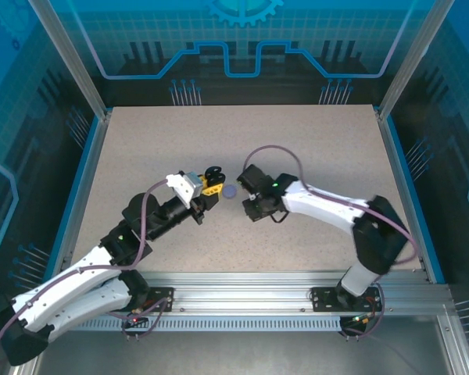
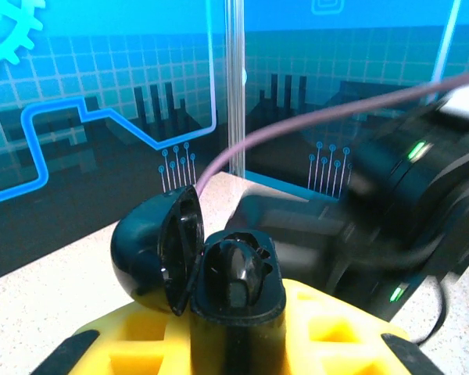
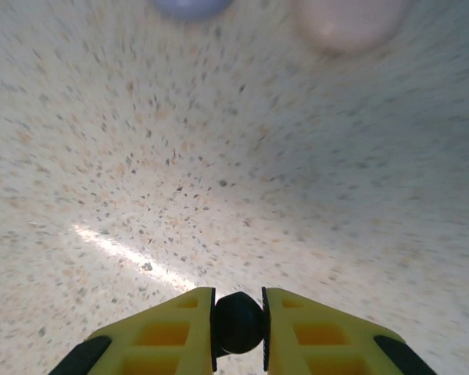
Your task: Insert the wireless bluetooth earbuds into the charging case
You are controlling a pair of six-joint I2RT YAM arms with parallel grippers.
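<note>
Left wrist view: the left gripper point(image 2: 238, 316) is clamped on the black charging case point(image 2: 236, 293), whose lid point(image 2: 152, 250) is hinged open to the left. Its well holds dark shapes, too murky to tell earbud from moulding. Right wrist view: the right gripper point(image 3: 238, 303) pinches a black earbud point(image 3: 238, 324) over the table point(image 3: 219, 172), with a blurred lavender case point(image 3: 189, 6) and pink case point(image 3: 348, 23) beyond

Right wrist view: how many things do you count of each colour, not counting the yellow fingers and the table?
Black: 1, the small rounded black earbud clamped in the right gripper
Lavender: 1, a blurred round lavender object
Pale pink: 1, a blurred round pale pink object
Total: 3
</note>
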